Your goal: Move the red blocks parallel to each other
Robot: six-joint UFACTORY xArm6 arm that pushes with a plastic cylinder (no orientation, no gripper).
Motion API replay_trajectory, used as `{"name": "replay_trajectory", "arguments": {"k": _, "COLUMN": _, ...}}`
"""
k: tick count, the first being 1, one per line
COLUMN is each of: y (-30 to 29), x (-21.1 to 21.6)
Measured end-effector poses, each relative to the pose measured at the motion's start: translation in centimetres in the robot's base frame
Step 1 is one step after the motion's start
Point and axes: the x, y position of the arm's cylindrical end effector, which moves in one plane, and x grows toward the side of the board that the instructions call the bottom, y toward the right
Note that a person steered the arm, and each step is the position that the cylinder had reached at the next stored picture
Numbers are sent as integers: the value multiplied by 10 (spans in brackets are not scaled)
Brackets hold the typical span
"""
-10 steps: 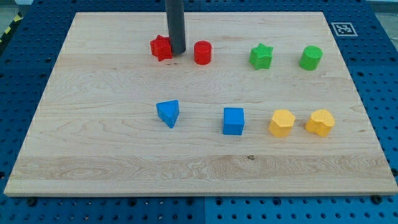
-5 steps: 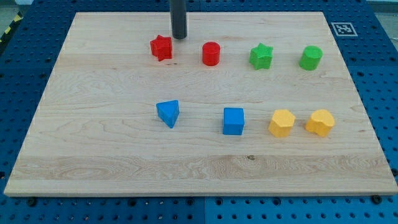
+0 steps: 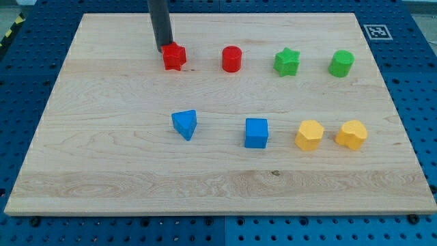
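red star block [image 3: 174,57] touching my tip [image 3: 166,50]; red cylinder [image 3: 231,59] apart.

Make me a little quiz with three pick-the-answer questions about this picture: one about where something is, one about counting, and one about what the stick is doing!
1. Where is the small red star-shaped block on the wooden board?
A. near the view's top
B. near the view's bottom
C. off the board

2. How many yellow blocks are there?
A. one
B. two
C. four

3. What is my tip doing?
A. resting against the blue cube
B. hovering far from every block
C. sitting right at the red star's upper-left edge

Answers:
1. A, the star lies in the top row, left of the red cylinder block.
2. B, two yellow blocks sit side by side at the view's right.
3. C, the rod's end meets the star's corner.
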Motion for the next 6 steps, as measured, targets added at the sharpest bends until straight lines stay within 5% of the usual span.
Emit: {"name": "replay_trajectory", "arguments": {"k": 6, "y": 2, "x": 5}}
